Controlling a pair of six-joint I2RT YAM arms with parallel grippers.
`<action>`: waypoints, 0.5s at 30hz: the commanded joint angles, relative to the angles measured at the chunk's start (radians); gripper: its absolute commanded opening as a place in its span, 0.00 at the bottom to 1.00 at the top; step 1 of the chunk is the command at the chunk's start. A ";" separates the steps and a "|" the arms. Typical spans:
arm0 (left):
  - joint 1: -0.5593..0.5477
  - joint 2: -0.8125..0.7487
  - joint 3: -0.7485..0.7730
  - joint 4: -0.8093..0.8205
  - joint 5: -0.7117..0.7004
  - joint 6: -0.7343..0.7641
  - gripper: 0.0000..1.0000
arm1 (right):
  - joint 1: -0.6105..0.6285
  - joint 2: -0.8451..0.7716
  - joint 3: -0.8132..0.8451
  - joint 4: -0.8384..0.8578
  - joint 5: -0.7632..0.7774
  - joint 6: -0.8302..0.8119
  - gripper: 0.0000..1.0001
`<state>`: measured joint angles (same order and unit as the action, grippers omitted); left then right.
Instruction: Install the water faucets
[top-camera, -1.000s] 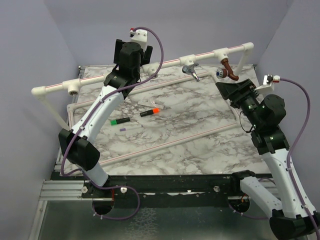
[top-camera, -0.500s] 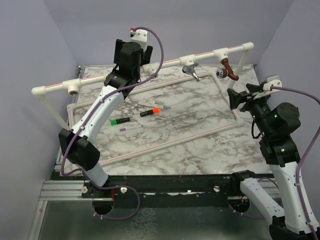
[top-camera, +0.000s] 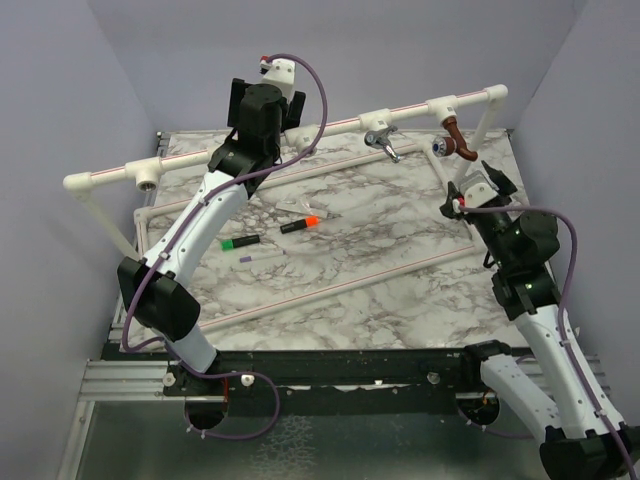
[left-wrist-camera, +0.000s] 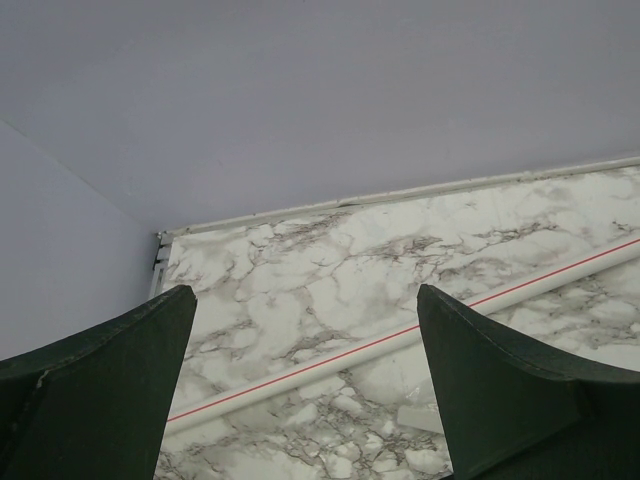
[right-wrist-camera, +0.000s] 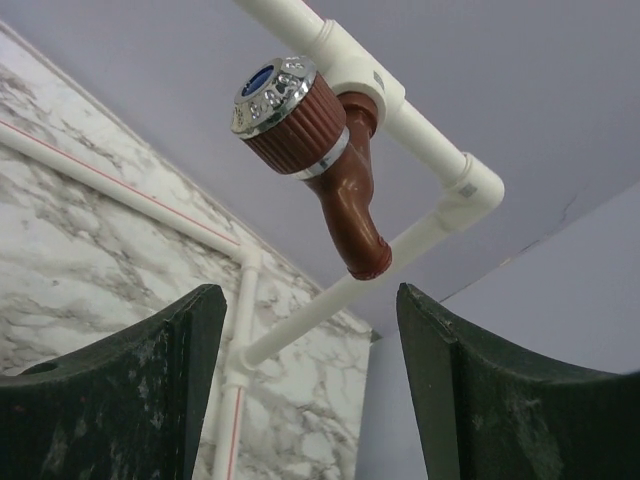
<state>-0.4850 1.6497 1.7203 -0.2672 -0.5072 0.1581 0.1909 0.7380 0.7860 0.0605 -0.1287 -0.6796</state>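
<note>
Your right gripper (right-wrist-camera: 308, 300), jaws spread and empty, waits just below the copper faucet (right-wrist-camera: 320, 160) seated on the white pipe rail (right-wrist-camera: 430, 135). The chrome faucet (top-camera: 381, 142) hangs nearby on the same rail. Your left gripper (left-wrist-camera: 305, 300) gapes empty. Installation looks nearly complete; next, perhaps a tightening twist.

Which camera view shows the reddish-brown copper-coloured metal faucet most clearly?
The right wrist view: the reddish-brown copper-coloured metal faucet is close, ribbed knob and spout sharp. The top external view shows it small, on the white plastic pipe. The left wrist view lacks it.

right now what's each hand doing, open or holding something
left hand: open, holding nothing
right hand: open, holding nothing, copper faucet just ahead of it, untouched
</note>
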 joint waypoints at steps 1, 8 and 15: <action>-0.086 0.097 -0.063 -0.139 0.151 -0.087 0.93 | 0.007 0.035 -0.042 0.200 -0.026 -0.213 0.74; -0.087 0.094 -0.066 -0.136 0.147 -0.083 0.93 | 0.007 0.100 -0.054 0.340 -0.024 -0.253 0.74; -0.090 0.091 -0.067 -0.136 0.147 -0.083 0.93 | 0.007 0.156 -0.032 0.404 -0.017 -0.275 0.72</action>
<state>-0.4858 1.6493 1.7203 -0.2672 -0.5076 0.1585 0.1909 0.8715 0.7254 0.3740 -0.1341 -0.9268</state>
